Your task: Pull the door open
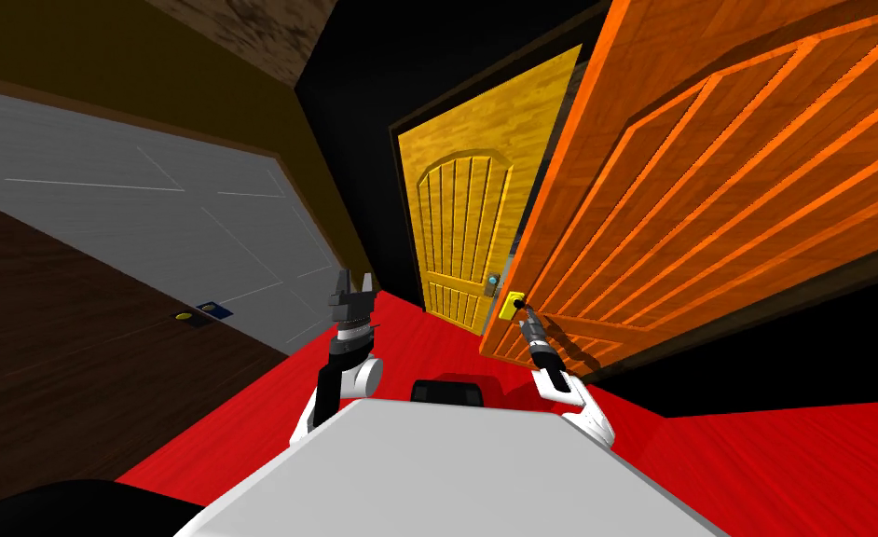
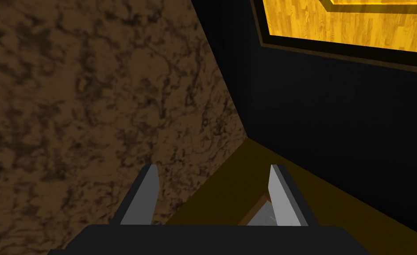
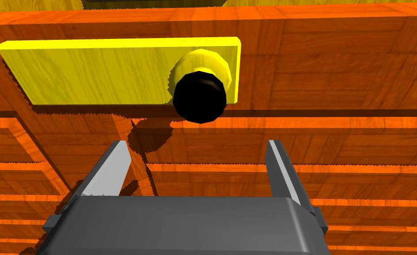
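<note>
Reach step: knob not yet gripped.
Left tool (image 1: 354,282) hangs released, well left of the orange door (image 1: 707,186). Right tool (image 3: 198,144) is spread just before the door, short of its round black knob (image 3: 199,97) on a flat yellow plate (image 3: 92,71). Door is panelled and wood-grained. Advance and clench are needed next.

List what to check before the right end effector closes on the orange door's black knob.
1. The right end effector is open: ok.
2. The knob is centred ahead of it: ok.
3. The knob is between the fingertips: not ok. It sits beyond them, untouched.
4. The orange door is latched or free: cannot tell.
5. The left end effector is clear of the door: ok. It is open and raised off to the left.
</note>
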You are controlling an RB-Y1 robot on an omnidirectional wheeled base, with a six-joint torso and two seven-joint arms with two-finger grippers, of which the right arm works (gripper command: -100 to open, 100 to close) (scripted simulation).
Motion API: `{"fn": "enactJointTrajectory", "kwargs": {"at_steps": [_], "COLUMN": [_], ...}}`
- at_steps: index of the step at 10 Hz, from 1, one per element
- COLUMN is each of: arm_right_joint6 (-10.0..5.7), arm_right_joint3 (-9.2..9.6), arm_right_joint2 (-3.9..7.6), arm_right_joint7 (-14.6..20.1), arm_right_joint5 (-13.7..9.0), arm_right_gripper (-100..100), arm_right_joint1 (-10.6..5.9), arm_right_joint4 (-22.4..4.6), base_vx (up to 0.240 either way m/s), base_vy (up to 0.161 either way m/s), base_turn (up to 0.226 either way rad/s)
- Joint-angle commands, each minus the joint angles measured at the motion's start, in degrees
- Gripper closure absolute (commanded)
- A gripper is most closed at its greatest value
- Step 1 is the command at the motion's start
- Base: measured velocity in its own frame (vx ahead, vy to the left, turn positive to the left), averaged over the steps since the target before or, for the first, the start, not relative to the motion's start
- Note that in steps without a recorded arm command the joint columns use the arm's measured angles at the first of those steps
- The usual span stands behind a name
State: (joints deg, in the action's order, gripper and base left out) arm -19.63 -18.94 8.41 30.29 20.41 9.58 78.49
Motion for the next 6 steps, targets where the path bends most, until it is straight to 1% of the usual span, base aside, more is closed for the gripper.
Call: {"fn": "enactJointTrajectory", "kwargs": {"at_steps": [1,2,4,6], "arm_right_joint6": [0.0,-0.15,-0.26,-0.41], "arm_right_joint3": [0.0,-0.18,-0.38,-0.64], "arm_right_joint2": [0.0,-0.1,-0.15,-0.22], "arm_right_joint7": [0.0,-0.4,-0.8,-1.2], "arm_right_joint5": [0.0,-0.2,-0.4,-0.6], "arm_right_gripper": [-100,-100,-100,-100], "arm_right_joint1": [0.0,-0.59,-1.07,-1.72], "arm_right_joint4": [0.0,-0.6,-1.0,-1.7], "base_vx": [-0.074,0.092,0.207,0.182], "base_vy": [0.027,-0.03,-0.071,-0.045], "base_turn": [0.006,0.005,0.021,0.014]}}
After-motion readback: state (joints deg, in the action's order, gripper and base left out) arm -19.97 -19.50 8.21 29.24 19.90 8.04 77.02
